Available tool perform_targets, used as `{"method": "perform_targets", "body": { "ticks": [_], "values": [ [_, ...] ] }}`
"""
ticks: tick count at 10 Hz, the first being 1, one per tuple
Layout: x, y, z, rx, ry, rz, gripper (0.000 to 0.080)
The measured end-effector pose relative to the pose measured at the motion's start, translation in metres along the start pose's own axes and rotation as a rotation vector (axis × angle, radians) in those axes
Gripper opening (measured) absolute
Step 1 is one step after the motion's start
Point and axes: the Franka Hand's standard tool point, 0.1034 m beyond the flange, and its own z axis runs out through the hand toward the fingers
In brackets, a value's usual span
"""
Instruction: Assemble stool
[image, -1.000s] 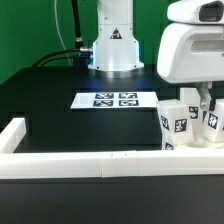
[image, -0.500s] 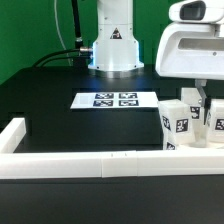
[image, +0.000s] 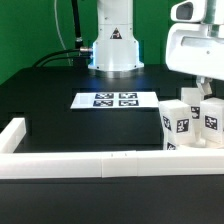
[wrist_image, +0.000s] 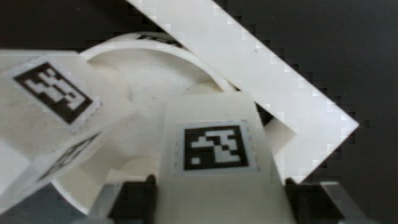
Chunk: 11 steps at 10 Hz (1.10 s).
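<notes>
Against the rail (image: 100, 163) at the exterior view's right, our gripper (wrist_image: 221, 190) has turned in place while clenched on a leg (wrist_image: 214, 140) above the seat (wrist_image: 134, 75) — we judge it mid-turn — another leg (image: 176, 122) beside.

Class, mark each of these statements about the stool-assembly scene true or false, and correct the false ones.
1. The marker board lies flat on the black table. True.
2. The stool legs stand at the exterior view's left. False: they stand at its right, by the rail.
3. In the wrist view, a tagged leg sits between the fingers. True.
4. The seat carries the marker board on top of it. False: the board lies on the table, apart from the seat.
5. The legs carry black-and-white square tags. True.
</notes>
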Motion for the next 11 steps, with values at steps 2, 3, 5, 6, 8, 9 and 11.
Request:
{"method": "perform_targets", "body": {
  "ticks": [2,3,5,6,8,9,11],
  "values": [
    [0.0002,0.0002,0.0002,0.000,0.000,0.145,0.0337],
    [0.0002,0.0003,0.0001,0.000,-0.002,0.187,0.0337],
    [-0.0001,0.0014,0.0014,0.040,-0.045,0.639,0.0337],
    [-0.0004,0.0026,0.0015,0.073,-0.060,0.795,0.0337],
    [0.0002,0.0014,0.0012,0.124,-0.072,0.959,0.0338],
    [-0.0006,0.0017,0.0009,0.127,-0.080,0.994,0.0338],
    [-0.0008,0.0020,0.0013,0.128,-0.076,0.930,0.0458]
  ]
}}
